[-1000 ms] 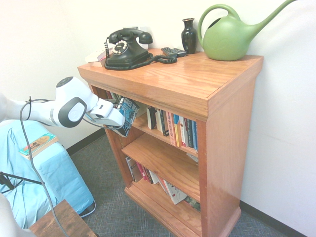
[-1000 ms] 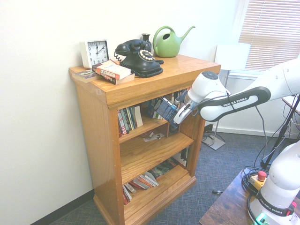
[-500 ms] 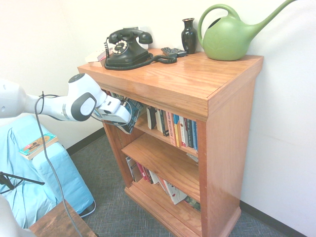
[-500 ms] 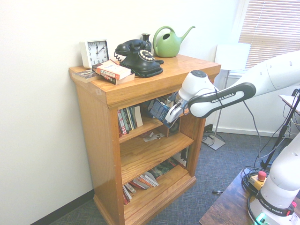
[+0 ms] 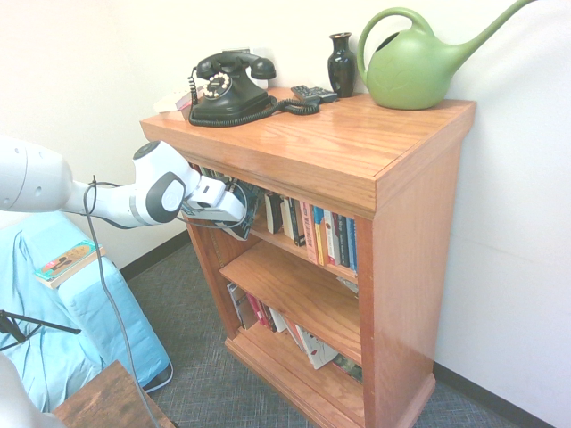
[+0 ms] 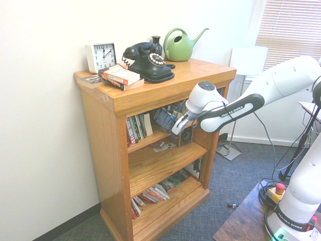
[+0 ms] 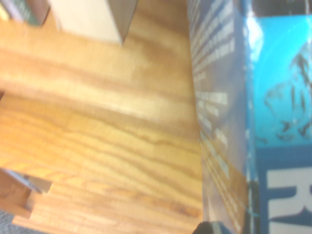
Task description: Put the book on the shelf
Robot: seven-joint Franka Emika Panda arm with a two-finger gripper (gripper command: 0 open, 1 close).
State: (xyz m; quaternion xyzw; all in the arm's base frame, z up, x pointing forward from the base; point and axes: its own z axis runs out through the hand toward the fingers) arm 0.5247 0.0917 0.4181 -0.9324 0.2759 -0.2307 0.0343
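- Clenching the book (image 6: 163,119), your gripper (image 6: 175,126) reaches into the bookcase's (image 6: 113,165) top opening; the book is tilted there, and you can't tell whether it touches the shelf (image 6: 157,133).
- In the second exterior view, you have upright books (image 6: 139,128) at the held book's 9 o'clock, standing on that same shelf.
- At 6 o'clock from your book, you see the bare middle board (image 6: 163,160), with leaning books (image 6: 150,195) on the bottom level.
- Up on the bookcase top, you have the phone (image 6: 150,64) near 11 o'clock from the book, the clock (image 6: 102,56) toward 10, and the watering can (image 6: 179,48) near 12.
- Your wrist view shows the book's blue cover close up, beside pale wood.
- In the first exterior view, you see another book (image 5: 68,262) on blue cloth (image 5: 111,312), toward 8 o'clock from your gripper.
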